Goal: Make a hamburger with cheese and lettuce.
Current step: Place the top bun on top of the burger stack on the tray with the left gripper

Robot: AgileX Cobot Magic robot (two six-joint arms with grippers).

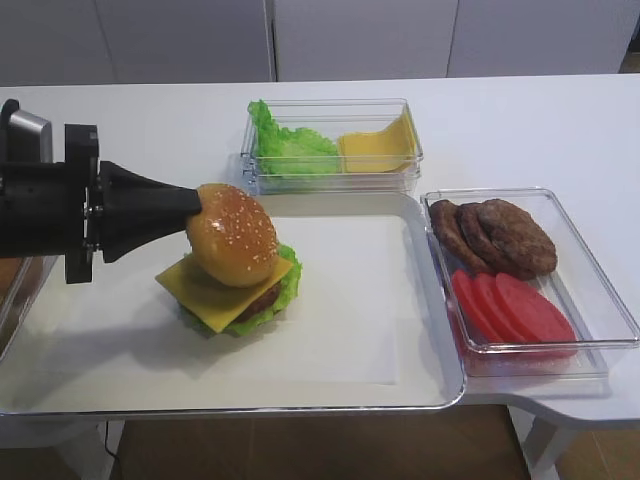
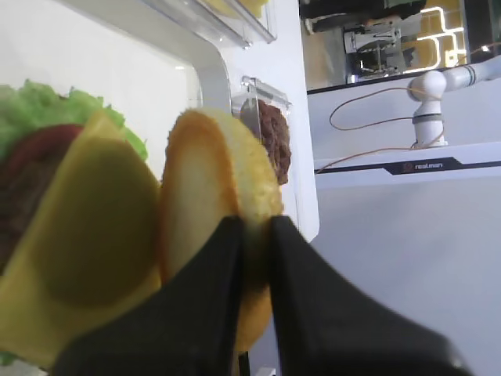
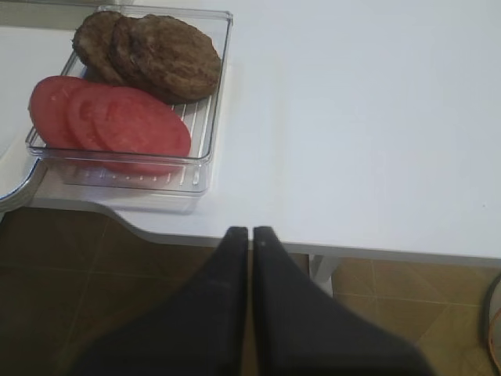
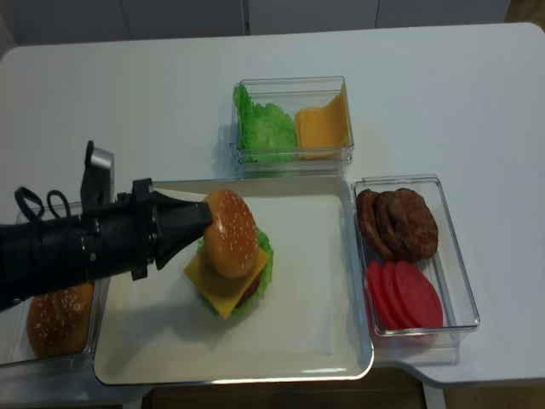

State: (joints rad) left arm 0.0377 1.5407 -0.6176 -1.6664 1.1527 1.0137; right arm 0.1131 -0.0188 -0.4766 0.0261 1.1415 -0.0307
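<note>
The hamburger stack stands on the white tray [image 1: 380, 330]: lettuce [image 1: 287, 283] frill, brown patty [image 1: 262, 299], square yellow cheese [image 1: 205, 290]. My left gripper [image 1: 197, 208] is shut on the rim of the sesame bun top [image 1: 233, 234] and holds it tilted over the cheese, its lower edge at or just above the slice. In the left wrist view the fingers [image 2: 227, 258] pinch the bun top [image 2: 211, 196] beside the cheese [image 2: 86, 235]. My right gripper [image 3: 250, 232] is shut and empty, past the table's front right edge.
A clear box at the back holds loose lettuce leaves [image 1: 290, 145] and cheese slices [image 1: 378, 148]. A clear box [image 1: 600, 300] on the right holds patties [image 1: 495, 235] and tomato slices [image 1: 510, 308]. Another bun [image 4: 60, 319] sits in a box at the left.
</note>
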